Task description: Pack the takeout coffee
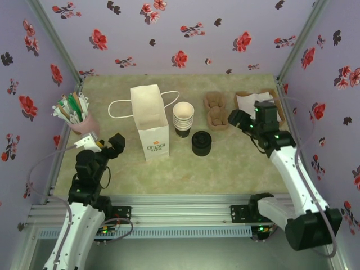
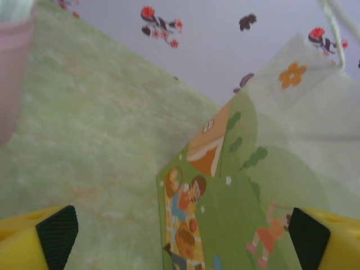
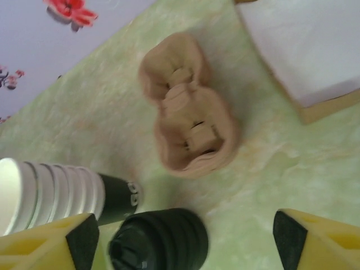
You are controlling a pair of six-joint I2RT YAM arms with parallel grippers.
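Spread wide, the left end effector (image 1: pixel 114 145) hovers just left of the paper bag (image 1: pixel 149 121), likely to steady it; the right end effector (image 1: pixel 236 119), spread and empty, faces the cup carrier (image 1: pixel 201 143) right of the bag.

The paper bag (image 1: pixel 149 121) stands left of the cup stack (image 1: pixel 183 119); the lid stack (image 1: pixel 201 143) sits just before it, the cup carrier (image 1: pixel 216 110) to its right.
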